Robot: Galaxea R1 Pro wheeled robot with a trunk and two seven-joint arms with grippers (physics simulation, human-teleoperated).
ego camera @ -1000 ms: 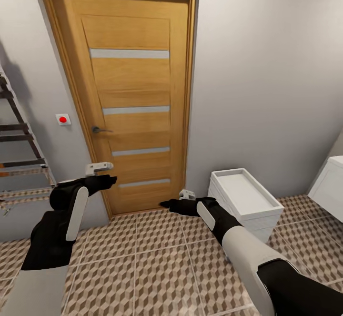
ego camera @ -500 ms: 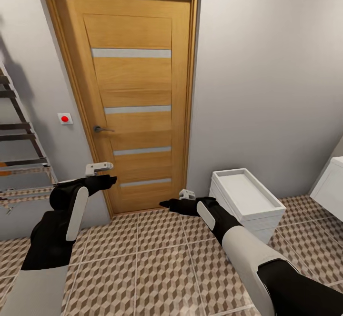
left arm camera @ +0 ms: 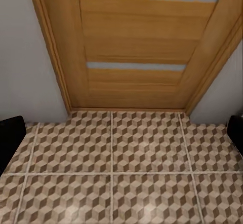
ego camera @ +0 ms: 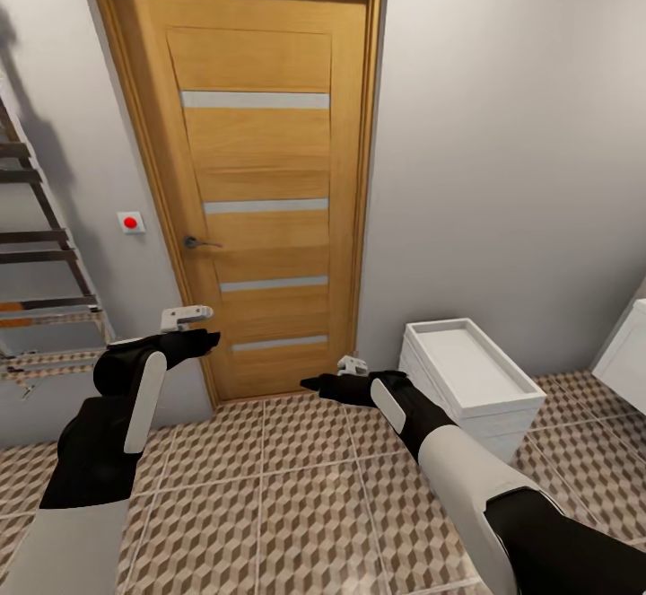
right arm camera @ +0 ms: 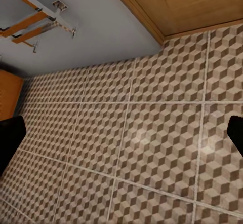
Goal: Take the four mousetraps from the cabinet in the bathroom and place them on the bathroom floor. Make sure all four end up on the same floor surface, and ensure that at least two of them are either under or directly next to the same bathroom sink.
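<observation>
- Bathroom floor [ego camera: 296, 496]: patterned tiles run from the robot's base up to the wooden door [ego camera: 260, 182]. No mousetraps lie on the tiles that show.
- Left gripper [ego camera: 208, 338]: held level, short of the door and towards its handle side. In the left wrist view the fingertips sit wide apart at the picture edges, nothing between them.
- Right gripper [ego camera: 309, 384]: low, just short of the door's foot, spread wide and empty likewise.
- White basin unit [ego camera: 467, 384]: beside the door, on its hinge side, against the wall.
- Judgement: transit stage. Turn the base towards the orange-brown corner [right arm camera: 9, 95], possibly the cabinet, arms tucked clear of door and ladder-like rack [ego camera: 40, 254].
</observation>
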